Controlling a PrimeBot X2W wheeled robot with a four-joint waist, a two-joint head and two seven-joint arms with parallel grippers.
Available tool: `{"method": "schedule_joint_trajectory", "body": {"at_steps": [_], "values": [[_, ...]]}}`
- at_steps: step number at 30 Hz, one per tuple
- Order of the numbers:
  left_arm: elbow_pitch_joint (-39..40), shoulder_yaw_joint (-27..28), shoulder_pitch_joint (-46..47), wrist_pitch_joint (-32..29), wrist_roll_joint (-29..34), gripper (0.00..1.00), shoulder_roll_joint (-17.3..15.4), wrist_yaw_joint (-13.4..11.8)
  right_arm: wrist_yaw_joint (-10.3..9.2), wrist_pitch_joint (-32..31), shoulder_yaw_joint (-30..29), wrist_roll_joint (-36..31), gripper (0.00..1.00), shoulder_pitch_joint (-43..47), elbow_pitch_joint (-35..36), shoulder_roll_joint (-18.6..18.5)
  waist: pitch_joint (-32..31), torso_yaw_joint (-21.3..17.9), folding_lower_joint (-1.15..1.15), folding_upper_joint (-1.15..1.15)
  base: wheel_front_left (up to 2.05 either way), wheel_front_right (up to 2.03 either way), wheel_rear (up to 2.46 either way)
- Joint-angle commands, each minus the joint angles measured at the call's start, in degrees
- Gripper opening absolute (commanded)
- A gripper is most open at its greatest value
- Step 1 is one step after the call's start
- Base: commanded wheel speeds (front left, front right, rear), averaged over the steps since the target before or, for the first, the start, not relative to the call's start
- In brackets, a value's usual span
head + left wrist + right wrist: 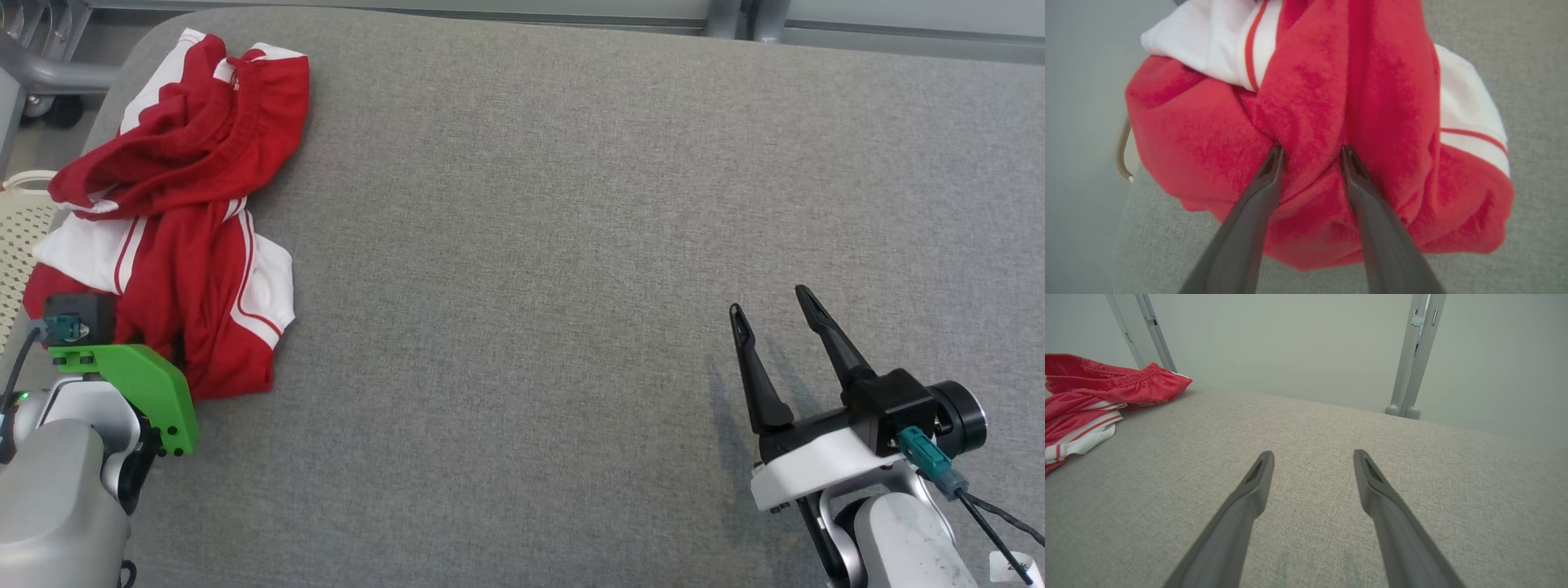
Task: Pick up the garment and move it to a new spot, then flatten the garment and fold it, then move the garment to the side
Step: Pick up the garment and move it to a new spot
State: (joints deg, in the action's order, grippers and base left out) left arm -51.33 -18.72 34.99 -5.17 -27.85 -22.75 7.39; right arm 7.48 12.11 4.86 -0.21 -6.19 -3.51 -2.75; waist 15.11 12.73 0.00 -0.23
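Loosely crumpled, the red-and-white garment (175, 212) lies on nubbly grey fabric (571, 245).

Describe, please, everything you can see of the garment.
The garment is red, soft-looking cloth with white side panels edged in thin red stripes and a gathered elastic waistband, so it looks like shorts. It lies crumpled and bunched, not flat, near the left edge of the grey table, with its waistband at the far end. The left gripper is open, with both fingertips pressed into a red fold at the garment's near end.
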Motion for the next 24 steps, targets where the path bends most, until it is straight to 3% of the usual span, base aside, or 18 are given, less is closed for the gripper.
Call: {"method": "schedule_joint_trajectory", "body": {"at_steps": [1, 2, 13, 24], "values": [[-1.6, -0.2, 0.7, 0.1, -0.7, 0.13, 0.2, 0.1, 0.03, -0.2, 0.3, 0.1, 1.0, -0.4, 0.2, -0.2, -0.2, -0.1, 0.0, 0.23, 0.0, 0.0, 0.0], [-2.2, -0.4, 0.6, 0.4, -1.0, 0.0, 0.3, 0.1, 0.03, -0.2, 0.3, 0.2, 1.0, -0.5, 0.2, -0.3, -0.3, -0.2, 0.0, 0.23, 0.0, 0.0, 0.0], [-5.2, -0.5, 2.8, 8.7, -1.2, 0.0, -0.4, 0.1, 0.03, 0.8, -0.2, 1.4, 1.0, -0.1, -1.4, -0.2, -2.6, 0.1, 0.0, 0.23, 0.0, 0.0, 0.0], [0.2, -3.9, 7.9, 12.5, 0.0, 0.0, -3.9, 0.1, 0.03, 2.3, -0.3, 4.4, 1.0, 1.4, -3.7, -0.2, -8.1, 1.2, 0.0, 0.23, 0.0, 0.0, 0.0]]}}
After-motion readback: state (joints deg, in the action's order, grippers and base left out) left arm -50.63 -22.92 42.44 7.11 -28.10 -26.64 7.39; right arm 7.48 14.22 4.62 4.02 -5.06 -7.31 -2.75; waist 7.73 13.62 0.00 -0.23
